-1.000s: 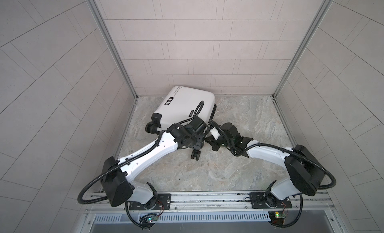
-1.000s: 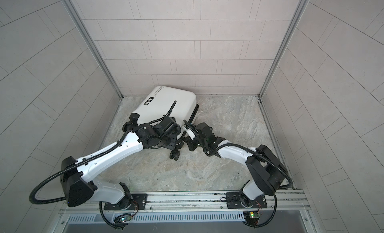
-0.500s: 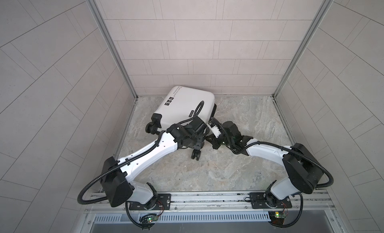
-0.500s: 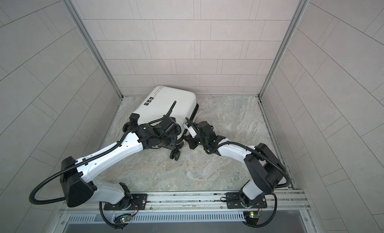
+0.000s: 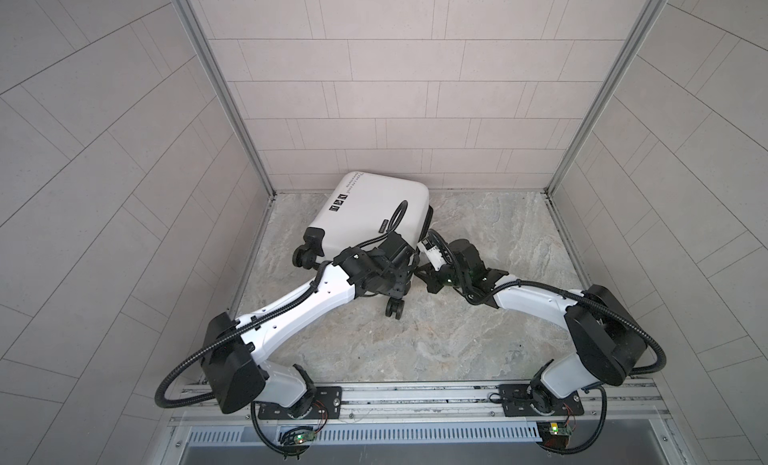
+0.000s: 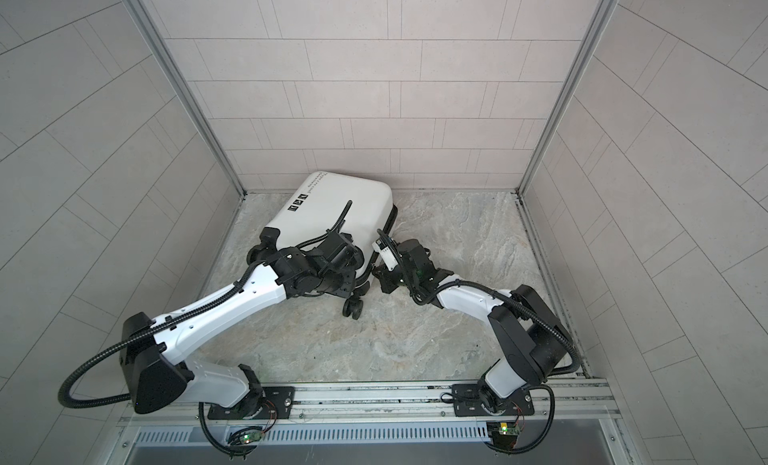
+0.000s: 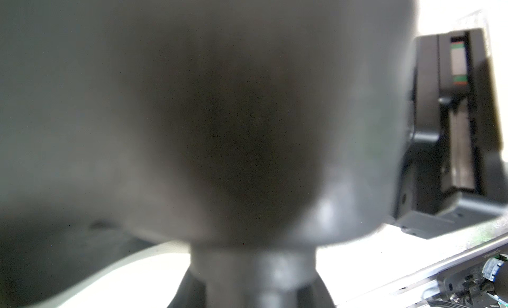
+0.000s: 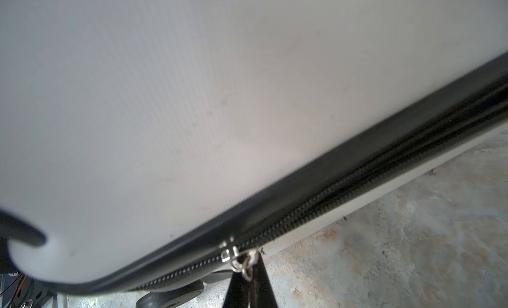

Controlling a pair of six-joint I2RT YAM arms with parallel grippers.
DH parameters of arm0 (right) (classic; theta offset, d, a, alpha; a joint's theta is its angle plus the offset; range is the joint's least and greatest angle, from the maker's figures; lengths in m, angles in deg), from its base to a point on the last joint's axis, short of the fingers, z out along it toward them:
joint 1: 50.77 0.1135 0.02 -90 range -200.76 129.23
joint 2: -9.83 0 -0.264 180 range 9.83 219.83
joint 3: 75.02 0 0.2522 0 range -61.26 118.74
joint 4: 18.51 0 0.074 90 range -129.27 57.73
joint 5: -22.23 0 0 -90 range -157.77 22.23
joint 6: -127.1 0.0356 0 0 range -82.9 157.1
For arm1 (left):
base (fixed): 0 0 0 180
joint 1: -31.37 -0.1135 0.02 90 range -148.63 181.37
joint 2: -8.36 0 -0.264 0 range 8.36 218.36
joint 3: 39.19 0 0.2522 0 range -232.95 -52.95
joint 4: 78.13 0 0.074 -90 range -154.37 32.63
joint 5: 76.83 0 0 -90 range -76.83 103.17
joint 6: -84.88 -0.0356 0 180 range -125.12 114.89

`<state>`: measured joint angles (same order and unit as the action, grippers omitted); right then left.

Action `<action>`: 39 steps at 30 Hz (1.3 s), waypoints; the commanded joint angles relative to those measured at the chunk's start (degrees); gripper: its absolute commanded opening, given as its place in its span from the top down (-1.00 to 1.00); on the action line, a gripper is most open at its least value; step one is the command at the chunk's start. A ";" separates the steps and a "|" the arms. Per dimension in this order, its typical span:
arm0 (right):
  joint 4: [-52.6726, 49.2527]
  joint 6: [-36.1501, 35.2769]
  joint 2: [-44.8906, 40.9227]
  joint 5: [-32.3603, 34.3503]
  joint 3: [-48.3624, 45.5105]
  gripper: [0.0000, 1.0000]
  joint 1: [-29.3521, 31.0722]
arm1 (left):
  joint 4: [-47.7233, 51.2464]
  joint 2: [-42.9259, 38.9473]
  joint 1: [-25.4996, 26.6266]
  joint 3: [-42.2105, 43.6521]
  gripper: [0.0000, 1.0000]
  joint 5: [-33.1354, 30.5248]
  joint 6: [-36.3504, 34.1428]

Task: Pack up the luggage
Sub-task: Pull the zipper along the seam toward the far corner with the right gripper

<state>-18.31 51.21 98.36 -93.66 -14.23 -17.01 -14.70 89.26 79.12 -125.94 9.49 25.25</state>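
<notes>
The luggage [image 5: 374, 209] [image 6: 332, 218], a white hard-shell case with black icons, lies shut on the stone floor near the back left corner. My left gripper [image 5: 401, 282] [image 6: 353, 286] is at its near right corner, just above a black wheel [image 5: 395, 308]. In the left wrist view that wheel [image 7: 220, 127] is a dark blur filling the frame, and its neck runs down between the jaws of my left gripper [image 7: 254, 295]. My right gripper [image 5: 419, 272] [image 8: 248, 290] is shut on the ring pull of the metal zipper slider [image 8: 229, 254], on the black zipper trim [image 8: 357, 191].
Tiled walls close in the floor at the back [image 5: 374, 110], left and right. The luggage's far end sits close to the back wall. Another wheel pair [image 5: 303, 257] sticks out at its near left corner. The arms' mounting rail [image 5: 415, 400] runs along the front.
My right gripper has crept slightly toward the back along the luggage's right side, still pinching the zipper pull. The left arm has hardly moved, and the luggage has shifted slightly to the right.
</notes>
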 commanded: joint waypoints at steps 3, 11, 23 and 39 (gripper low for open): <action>4.02 3.00 1.27 6.22 0.53 1.00 -3.41 | -1.53 -5.68 0.51 -1.21 1.00 0.64 0.79; 4.54 4.32 2.95 7.43 2.03 1.00 -5.18 | -2.26 -5.59 1.38 -0.90 1.00 1.92 0.31; 4.50 5.14 4.01 6.75 2.57 1.00 -9.80 | -3.51 -5.84 2.92 0.41 1.00 3.93 -0.37; 3.97 4.70 1.01 5.68 -0.98 1.00 -15.69 | -4.27 -2.78 7.88 -1.75 1.00 5.84 -4.50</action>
<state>-15.84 55.19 101.82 -92.59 -14.19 -30.12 -16.69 88.56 85.09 -123.96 13.99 24.75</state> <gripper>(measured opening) 0.048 0.416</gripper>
